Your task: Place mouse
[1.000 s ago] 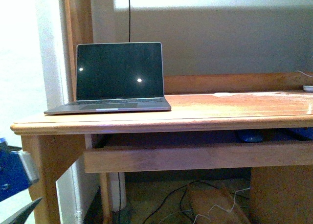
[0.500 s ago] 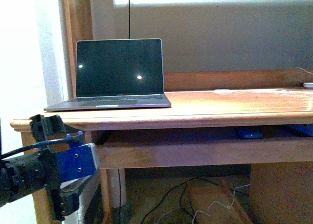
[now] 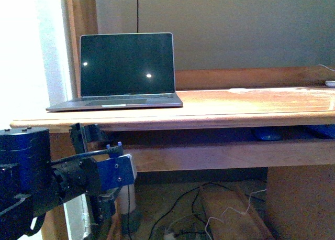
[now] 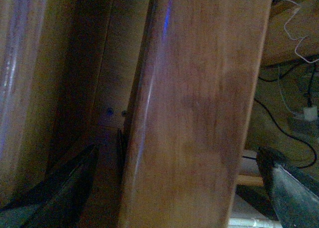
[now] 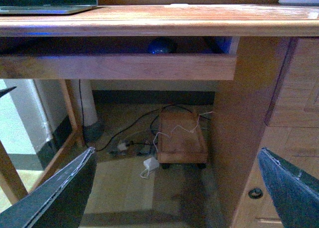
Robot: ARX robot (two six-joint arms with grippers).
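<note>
The mouse (image 3: 268, 135) is a small dark blue dome lying on the pull-out tray (image 3: 220, 155) under the wooden desk top, towards the right. It also shows in the right wrist view (image 5: 161, 45), behind the tray's front rail. My left gripper (image 3: 107, 172) is open at the lower left, turned on its side, close to the tray rail's left end and far from the mouse. In the left wrist view the left gripper (image 4: 174, 193) shows a wooden plank (image 4: 194, 113) between its spread fingers. My right gripper (image 5: 172, 198) is open and empty, well back from the desk.
An open laptop (image 3: 127, 67) with a dark screen stands on the desk's left end (image 5: 47, 1). A small white thing (image 3: 330, 83) lies at the far right. Under the desk are cables and a wooden box (image 5: 180, 136). The desk's drawer block (image 5: 259, 113) stands to the right.
My left arm has risen into the front view from the lower left and moved right, up to the tray rail. The desk and laptop sit higher in the picture than before.
</note>
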